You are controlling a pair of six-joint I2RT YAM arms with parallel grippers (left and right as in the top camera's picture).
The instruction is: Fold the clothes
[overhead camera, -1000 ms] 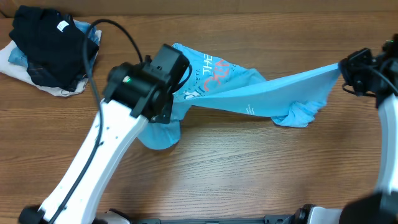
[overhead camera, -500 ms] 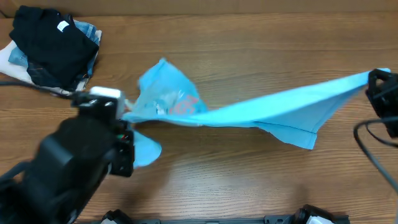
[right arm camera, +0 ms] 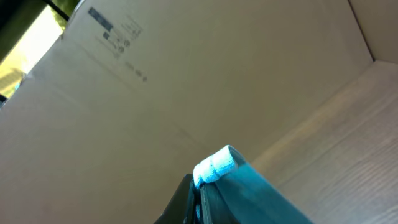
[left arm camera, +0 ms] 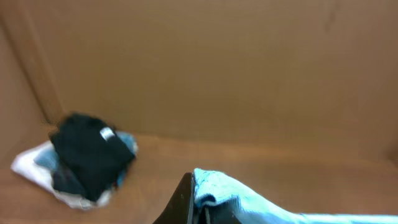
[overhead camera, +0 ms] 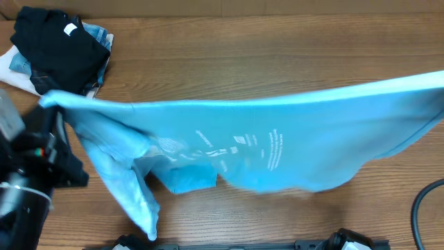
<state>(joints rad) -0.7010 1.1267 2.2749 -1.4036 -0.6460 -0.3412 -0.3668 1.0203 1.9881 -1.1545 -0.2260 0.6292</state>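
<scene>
The left gripper [left arm camera: 198,210] is clamping its jaws tight on a bunched edge of the light sky-blue short-sleeved shirt with white printed lettering [overhead camera: 277,149]. The right gripper [right arm camera: 194,198] is pinching another corner of the hem just as tightly. Between them the shirt is hanging in the air as a wide, taut sheet above the brown wood-grain table [overhead camera: 277,69], with its lower edge sagging and one part drooping at the left. The heaped black garment with a white tag [overhead camera: 55,48] is lying at the table's far left corner. As I judge it, the arms are spreading the shirt out before any fold. The next move is calling for an even lowering with both grips holding, so the cloth lands flat and clear of the heap.
</scene>
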